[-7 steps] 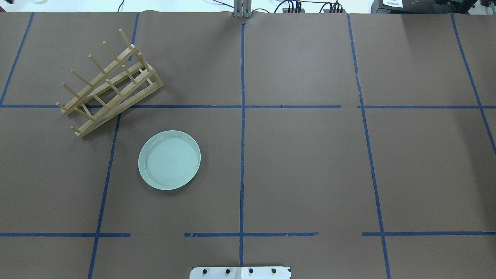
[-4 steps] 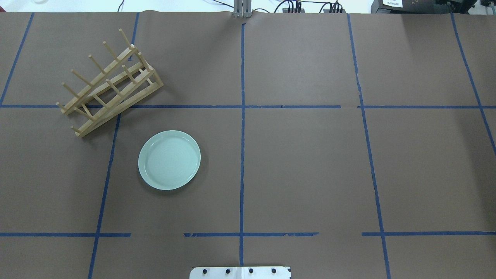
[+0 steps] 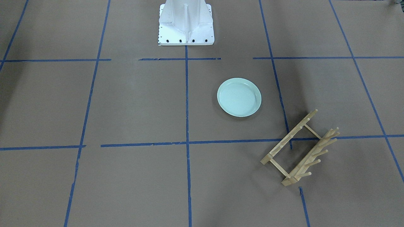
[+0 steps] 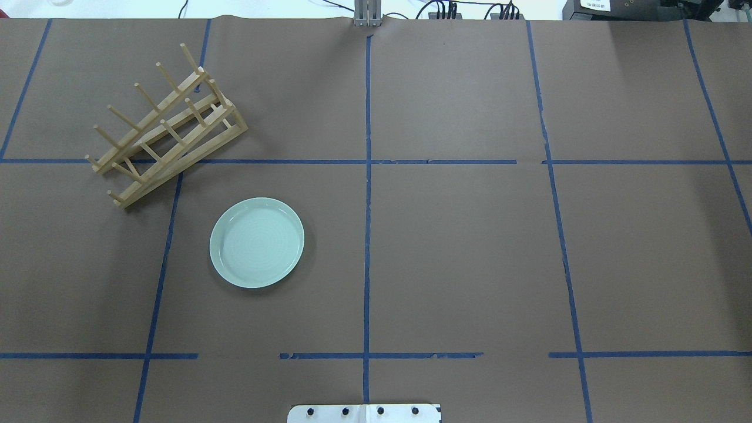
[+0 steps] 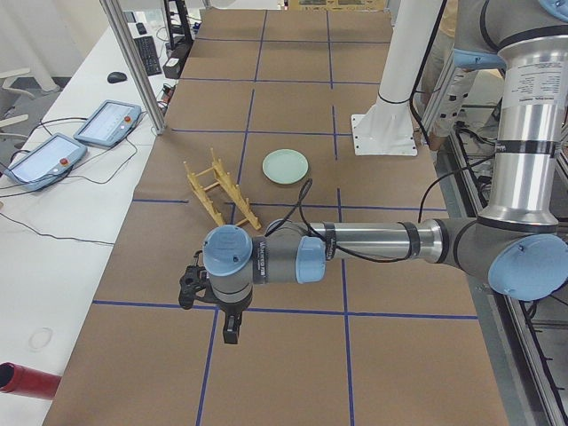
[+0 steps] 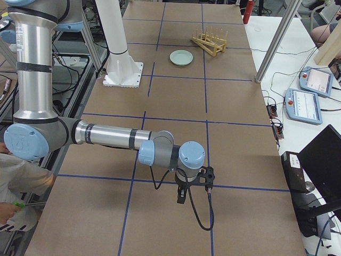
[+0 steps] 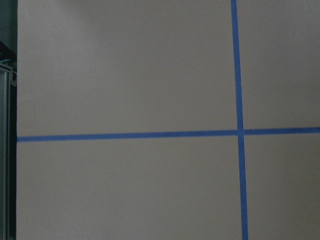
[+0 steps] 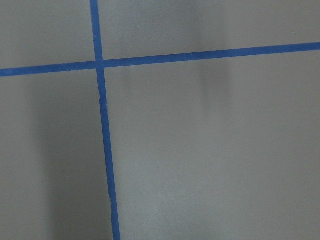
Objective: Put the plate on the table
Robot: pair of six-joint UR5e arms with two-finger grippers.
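The pale mint-green plate lies flat on the brown table, inside a taped square just left of the centre line. It also shows in the front-facing view and small in the side views. No gripper touches it. My left gripper hangs over the table's left end, far from the plate. My right gripper hangs over the right end. Both show only in side views, so I cannot tell whether they are open or shut. Both wrist views show bare table and blue tape, the left one also the table's edge.
A light wooden peg rack stands at an angle beyond and left of the plate, with no plate in it. The white robot base sits at the table's near edge. Tablets and cables lie beyond the far edge.
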